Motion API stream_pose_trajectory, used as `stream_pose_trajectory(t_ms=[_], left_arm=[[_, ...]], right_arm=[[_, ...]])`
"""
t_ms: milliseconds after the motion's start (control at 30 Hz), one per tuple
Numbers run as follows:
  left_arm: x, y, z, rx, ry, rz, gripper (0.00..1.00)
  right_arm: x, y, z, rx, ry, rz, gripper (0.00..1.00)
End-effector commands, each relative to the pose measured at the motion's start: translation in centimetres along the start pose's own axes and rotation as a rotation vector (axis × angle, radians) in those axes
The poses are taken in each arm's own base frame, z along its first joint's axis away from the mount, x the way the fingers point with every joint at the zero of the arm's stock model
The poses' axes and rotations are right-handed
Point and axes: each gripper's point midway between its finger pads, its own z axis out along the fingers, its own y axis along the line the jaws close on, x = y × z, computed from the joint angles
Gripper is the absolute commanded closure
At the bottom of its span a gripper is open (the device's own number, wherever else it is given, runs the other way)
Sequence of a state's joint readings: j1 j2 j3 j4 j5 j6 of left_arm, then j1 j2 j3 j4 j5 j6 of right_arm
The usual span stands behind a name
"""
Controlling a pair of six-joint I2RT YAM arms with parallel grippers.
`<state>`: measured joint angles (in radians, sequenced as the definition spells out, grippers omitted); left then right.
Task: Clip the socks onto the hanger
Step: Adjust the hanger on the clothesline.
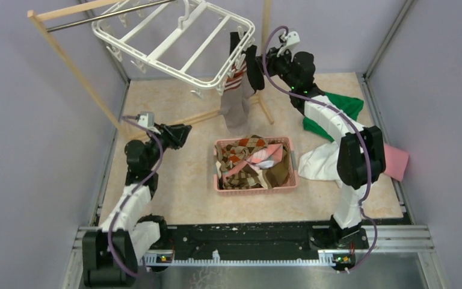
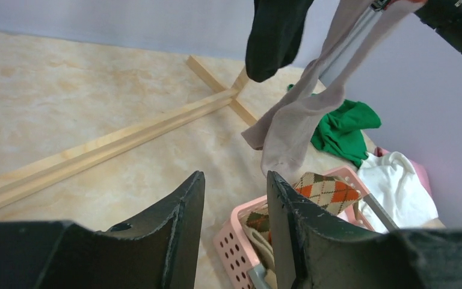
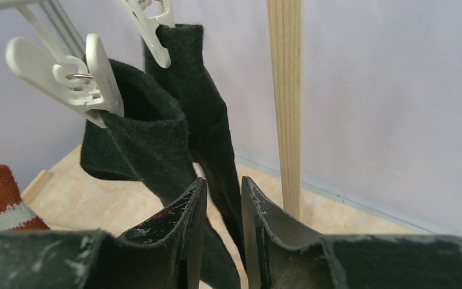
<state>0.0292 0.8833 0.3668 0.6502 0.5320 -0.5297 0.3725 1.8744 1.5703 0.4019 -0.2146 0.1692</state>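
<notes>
The white hanger [image 1: 174,42] hangs from the rack at the back. At its right corner hang two black socks [image 3: 144,138] [image 3: 207,102], each held by a white clip [image 3: 90,78], and a long grey-brown sock [image 1: 234,102]. My right gripper [image 3: 224,180] is up at those black socks, jaws a little apart, with one sock hanging just beyond the fingertips. My left gripper [image 2: 236,176] stands open and empty, well above the floor to the left of the pink basket [image 1: 252,188]. That basket holds argyle socks [image 2: 328,189].
The wooden rack's post [image 3: 286,90] stands just right of the black socks, and its base bars [image 2: 108,150] cross the floor. Green cloth [image 1: 343,105], white cloth [image 1: 319,162] and pink cloth [image 1: 396,161] lie under the right arm.
</notes>
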Motion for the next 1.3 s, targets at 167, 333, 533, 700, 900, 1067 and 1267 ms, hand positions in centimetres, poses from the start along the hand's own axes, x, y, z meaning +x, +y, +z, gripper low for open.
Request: stream_pose_trajectory(t_ms=[167,333,533,700,900,1067,1267], left_arm=[[-0.3,-5.2,7.2,0.27,-0.015,0.039,0.51],[1.2,-6.3,9.2,0.312,0.004,0.018,0.51],[1.8,-7.1,10.3,0.345,0.02,0.016,0.51],[1.9,-7.5,10.6,0.358,0.025,0.018,0.51],[2.1,-7.6,10.4,0.357,0.029,0.015,0.51],[2.1,-7.8,10.2,0.36,0.031,0.014,0.5],[1.7,-8.1,9.7,0.363,0.025,0.022,0.46]], right_arm=[[-4.3,2.0,-1.5,-0.081,-0.068,0.002,0.73],[-4.4,2.0,-1.9,-0.093,-0.063,0.005,0.73],[-4.8,2.3,-3.3,-0.133,-0.062,-0.003,0.73],[-4.8,2.4,-4.7,-0.157,-0.052,0.006,0.72],[-4.8,2.3,-7.0,-0.18,-0.036,-0.004,0.69],[-4.6,3.5,-9.3,-0.262,-0.007,-0.02,0.66],[-4.1,5.9,-12.8,-0.418,0.037,-0.044,0.59]])
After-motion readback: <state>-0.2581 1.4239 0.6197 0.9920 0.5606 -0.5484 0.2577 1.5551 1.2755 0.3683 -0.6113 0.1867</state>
